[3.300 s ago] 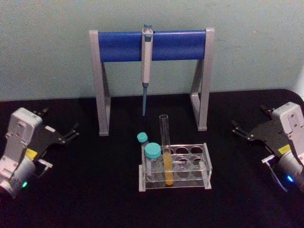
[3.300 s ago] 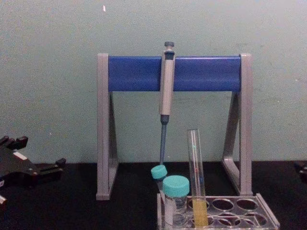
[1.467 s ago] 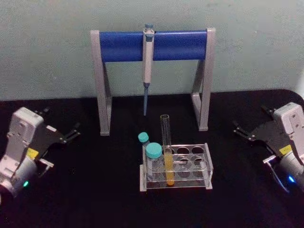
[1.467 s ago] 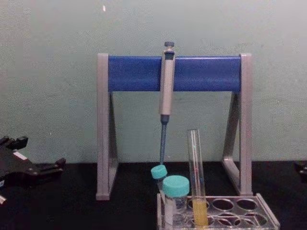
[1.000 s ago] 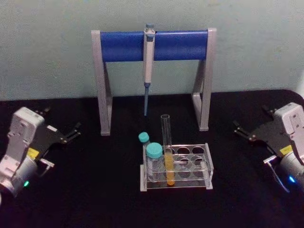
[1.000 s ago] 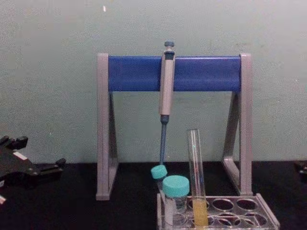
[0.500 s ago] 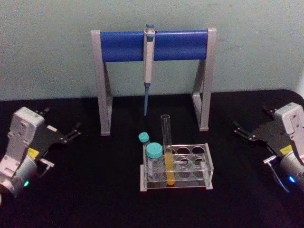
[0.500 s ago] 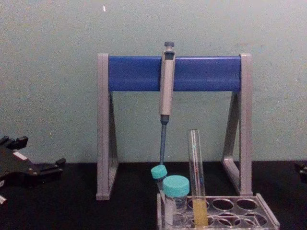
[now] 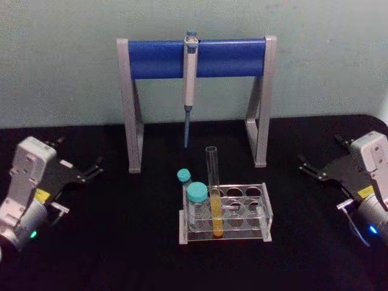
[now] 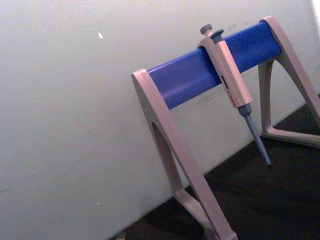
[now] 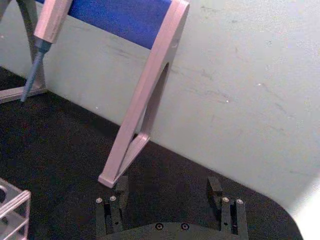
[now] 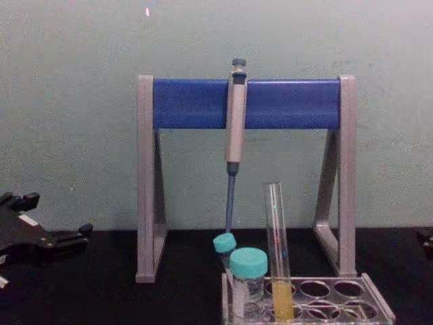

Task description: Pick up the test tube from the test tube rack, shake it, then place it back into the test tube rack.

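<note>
**Both pincers wait apart; tube stands in the rack**

At the far left of the black table [image 9: 121, 242], the left pincer [image 9: 77, 153] rests low with its two black fingers spread wide and nothing between them. In the chest view it [image 12: 57, 215] shows at the left edge, pointing inward.

Further in, at the back of the table, stands the grey-and-blue pipette stand [image 9: 157, 57]. A grey pipette [image 9: 190, 79] hangs from the middle of its blue bar, tip down and clear of the table.

In front of the stand, near the table's centre, sits the test tube rack [image 9: 267, 212]. Its left end holds two teal-capped vials: a small one [image 9: 183, 177] at the back, tilted, and a larger one [image 9: 195, 200] in front. Just to the right of the larger vial, the test tube [image 9: 212, 188] stands nearly upright in a hole, yellow liquid in its lower part, its open top well above the rack. The holes to its right are vacant.

At the far right, the right pincer [image 9: 319, 150] also sits low, well apart from the rack. The right wrist view shows its fingers [image 11: 120, 187] wide apart and gripping nothing.
</note>
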